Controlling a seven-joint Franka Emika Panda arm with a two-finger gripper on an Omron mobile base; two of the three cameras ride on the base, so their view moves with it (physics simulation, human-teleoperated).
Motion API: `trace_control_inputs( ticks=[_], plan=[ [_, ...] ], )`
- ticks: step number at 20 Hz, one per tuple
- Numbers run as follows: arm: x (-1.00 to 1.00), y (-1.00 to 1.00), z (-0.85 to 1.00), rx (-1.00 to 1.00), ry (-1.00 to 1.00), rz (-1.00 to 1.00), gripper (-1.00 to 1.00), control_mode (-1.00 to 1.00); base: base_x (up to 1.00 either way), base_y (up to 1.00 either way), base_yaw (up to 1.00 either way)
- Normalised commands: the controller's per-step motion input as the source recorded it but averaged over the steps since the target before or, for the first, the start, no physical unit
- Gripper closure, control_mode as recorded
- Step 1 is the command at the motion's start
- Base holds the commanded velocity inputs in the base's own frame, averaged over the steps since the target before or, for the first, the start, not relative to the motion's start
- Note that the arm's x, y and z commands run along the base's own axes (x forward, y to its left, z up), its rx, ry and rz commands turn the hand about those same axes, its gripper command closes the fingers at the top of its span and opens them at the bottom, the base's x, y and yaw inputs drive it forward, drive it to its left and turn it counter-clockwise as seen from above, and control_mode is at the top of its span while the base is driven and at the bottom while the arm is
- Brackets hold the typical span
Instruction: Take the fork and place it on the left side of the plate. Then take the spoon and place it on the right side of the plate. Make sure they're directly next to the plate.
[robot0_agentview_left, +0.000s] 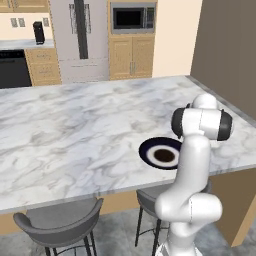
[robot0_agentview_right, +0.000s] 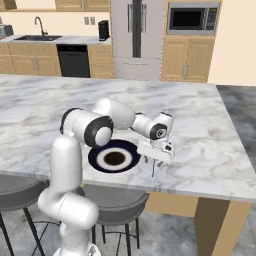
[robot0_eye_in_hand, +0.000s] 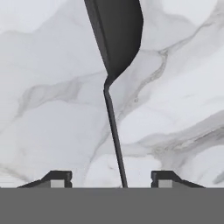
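1. Between the two finger tips at the bottom of the hand view, the thin handle of the spoon (robot0_eye_in_hand: 114, 131) is seen; the jaws of the gripper (robot0_eye_in_hand: 111, 179) are parted well wider than the handle, with clear space on either side, so the spoon is judged to be loose between them.
2. Across the gripper's own line of sight the spoon's long axis is laid, handle nearest the tips and the oval bowl farthest away, over the marble counter (robot0_eye_in_hand: 43, 109).
3. Just off the right edge of the plate (robot0_agentview_right: 114, 158), in the right base view, the gripper (robot0_agentview_right: 152, 161) is held low with the spoon (robot0_agentview_right: 152, 170) below it as a thin dark line, near the counter's front edge.
4. Whether the spoon already rests on the counter cannot be told.
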Motion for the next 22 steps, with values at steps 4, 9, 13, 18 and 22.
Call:
trace_control_inputs(
  ticks=[4, 9, 13, 18, 22],
  plan=[
    [-0.05, -0.09, 0.47, 0.00, 0.00, -0.07, -1.00, -1.00, 0.00, 0.00, 0.00],
    [-0.34, -0.11, 0.51, 0.00, 0.00, -0.06, -1.00, -1.00, 0.00, 0.00, 0.00],
    [-0.72, 0.08, 0.44, 0.00, -0.02, -0.02, -1.00, -1.00, 0.00, 0.00, 0.00],
    [-0.78, 0.57, 0.25, 0.00, -0.05, -0.03, -1.00, -1.00, 0.00, 0.00, 0.00],
    [-0.57, 0.99, 0.09, 0.00, -0.05, -0.05, -1.00, -1.00, 0.00, 0.00, 0.00]
  ],
)
